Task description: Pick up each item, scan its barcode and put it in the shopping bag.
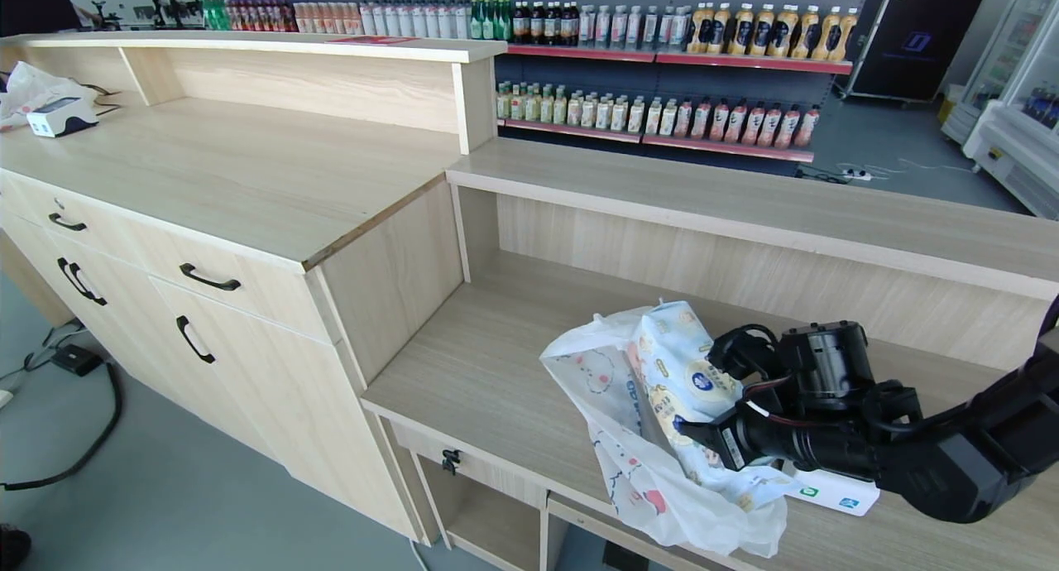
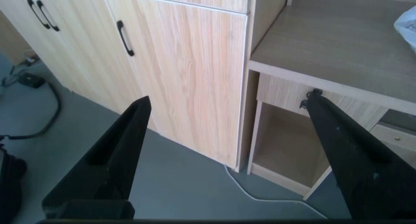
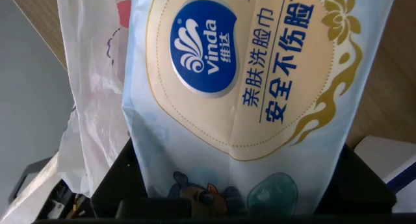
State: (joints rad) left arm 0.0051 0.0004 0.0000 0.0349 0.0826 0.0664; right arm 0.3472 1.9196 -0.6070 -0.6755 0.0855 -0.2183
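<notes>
Tissue pack (image 1: 674, 347) in right jaws, touching bag (image 1: 597, 389)

I count one pack of wipes (image 1: 674, 364), pinched in my right gripper's (image 1: 691, 432) jaws; one printed shopping bag (image 1: 616, 447), gathered beneath and around those jaws; one white box (image 1: 836, 492), just to the right of them on the counter (image 1: 496, 372). Far from either set of jaws: one white device (image 1: 58, 116) and one crumpled white bag (image 1: 29, 87). Two grippers in all, my left gripper (image 2: 227, 152) standing spread wide
</notes>
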